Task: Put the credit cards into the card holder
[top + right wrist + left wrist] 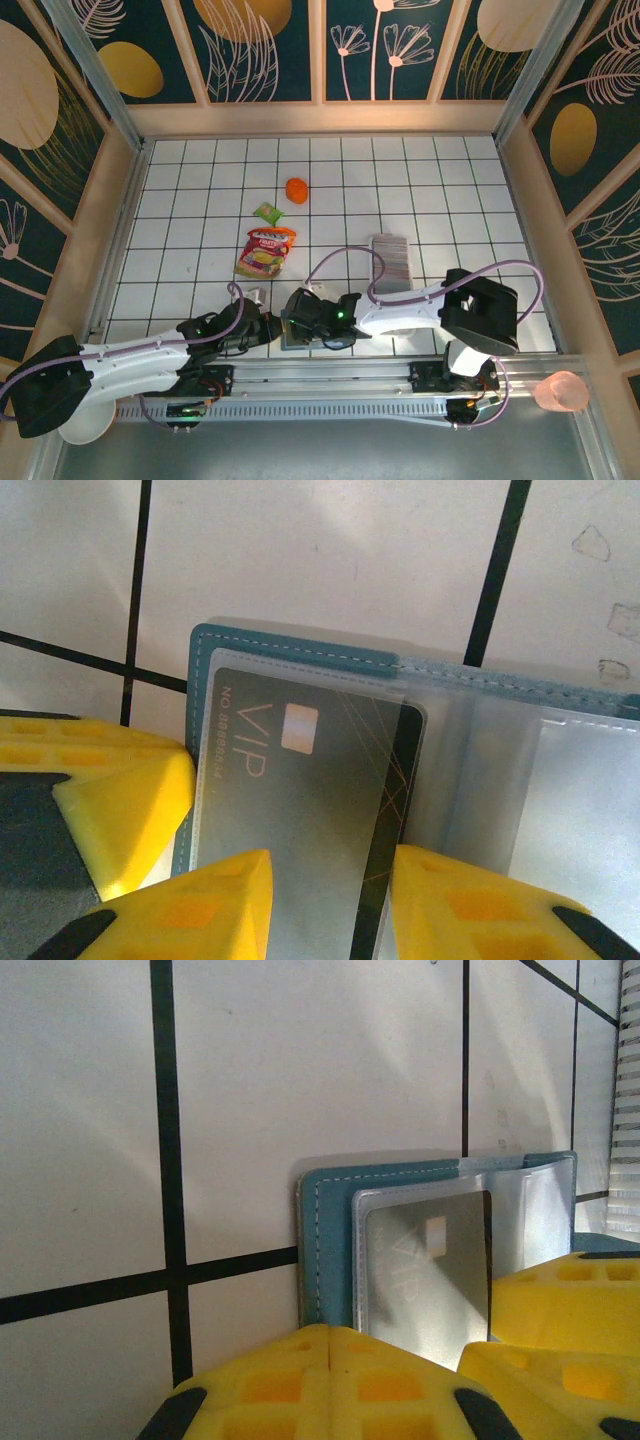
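Top view: the left gripper [262, 325] and right gripper [308, 320] meet tip to tip at the holder [290, 338]. A card sits close to both.

Left wrist: this gripper [330, 1360] is shut tight. The open holder [330, 1220] lies just ahead of its tips.

Right wrist: this gripper [330, 880] is partly open. One card [300, 780] lies flat in the holder's clear pocket, right at its tips. I cannot tell if they press it.

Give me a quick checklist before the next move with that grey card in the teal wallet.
1. Teal folding card holder lies open on the tiled table: ok.
2. Grey VIP credit card under its clear plastic sleeve: ok.
3. Card fully seated: cannot tell, near end hidden.
4. Left pincer shut over holder's edge: ok.
5. Right pincer open above card: ok.
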{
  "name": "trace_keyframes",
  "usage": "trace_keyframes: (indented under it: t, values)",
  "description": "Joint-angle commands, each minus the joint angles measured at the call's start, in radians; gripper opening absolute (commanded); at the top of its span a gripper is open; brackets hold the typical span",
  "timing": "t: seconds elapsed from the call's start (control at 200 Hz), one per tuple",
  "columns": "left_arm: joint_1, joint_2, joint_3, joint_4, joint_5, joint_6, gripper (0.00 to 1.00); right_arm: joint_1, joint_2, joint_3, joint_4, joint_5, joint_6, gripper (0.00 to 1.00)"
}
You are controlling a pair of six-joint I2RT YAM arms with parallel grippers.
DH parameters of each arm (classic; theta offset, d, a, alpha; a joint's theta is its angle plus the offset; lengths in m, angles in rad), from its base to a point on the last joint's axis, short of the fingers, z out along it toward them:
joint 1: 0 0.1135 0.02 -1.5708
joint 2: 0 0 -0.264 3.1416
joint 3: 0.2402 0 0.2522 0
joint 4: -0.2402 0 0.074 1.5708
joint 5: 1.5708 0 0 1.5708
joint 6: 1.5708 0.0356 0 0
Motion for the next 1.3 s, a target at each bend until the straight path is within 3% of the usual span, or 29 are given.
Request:
trace_keyframes:
  t: [0.0,0.29,0.49,0.686,0.996,1.136,1.296]
  values:
    - [-0.005,-0.006,-0.024,-0.054,-0.019,-0.003,0.00,0.016,0.011,0.035,-0.001,-0.004,-0.016,0.36]
    - [-0.005,-0.043,0.014,-0.127,-0.059,0.005,0.01,0.016,-0.053,0.016,-0.041,0.059,-0.021,0.38]
    - [-0.005,-0.092,0.033,-0.181,-0.096,0.004,0.16,0.016,-0.132,-0.001,-0.067,0.112,-0.028,0.39]
    - [-0.005,-0.124,0.049,-0.207,-0.111,0.002,0.37,0.022,-0.238,-0.049,-0.103,0.167,0.002,0.39]
    - [-0.004,-0.158,0.104,-0.276,-0.136,0.024,0.50,0.028,-0.354,-0.167,-0.096,0.177,0.093,0.39]
    - [-0.005,-0.188,0.120,-0.312,-0.152,0.034,0.53,0.030,-0.359,-0.192,-0.086,0.152,0.132,0.39]
    - [-0.005,-0.197,0.104,-0.268,-0.106,0.028,0.49,0.044,-0.325,-0.203,-0.068,0.126,0.159,0.39]
